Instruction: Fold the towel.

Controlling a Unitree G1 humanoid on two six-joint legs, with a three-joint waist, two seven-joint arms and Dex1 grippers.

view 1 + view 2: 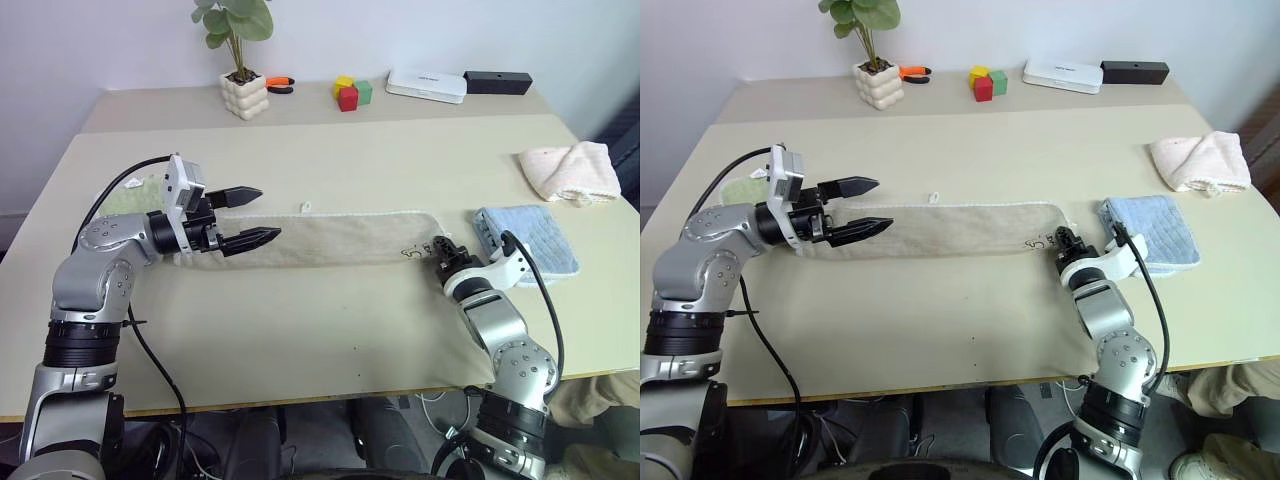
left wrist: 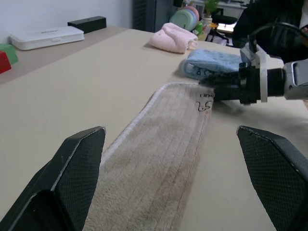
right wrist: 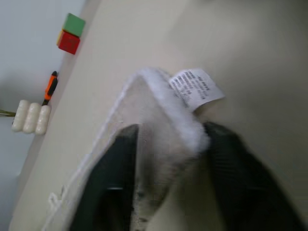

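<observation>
Fingers of the right gripper (image 1: 441,249) sit on either side of the towel's (image 1: 330,238) right end, the white edging and a small printed label bunched between them in the right wrist view; how firmly they pinch is hard to say, since they are blurred there and mostly hidden behind the wrist from the head. Fingers of the left gripper (image 1: 250,215) are spread wide with nothing between them, hovering over the towel's left end, which they and the wrist partly cover. That towel, folded into a long narrow beige strip with white edging and a small loop tab on its far side, lies across the middle of the desk (image 1: 330,150), parallel to its near edge. A dark mark near its right end is too small to read. Part of a green cloth (image 1: 133,192) shows behind the left arm, toward the desk's left edge. Near the right edge lie a folded blue cloth (image 1: 530,238) and, farther back, a pale pink towel (image 1: 572,171). Along the far edge stand a potted plant (image 1: 240,60), an orange-handled tool (image 1: 280,84), coloured blocks (image 1: 352,92), a white box (image 1: 427,85) and a black box (image 1: 497,81).
</observation>
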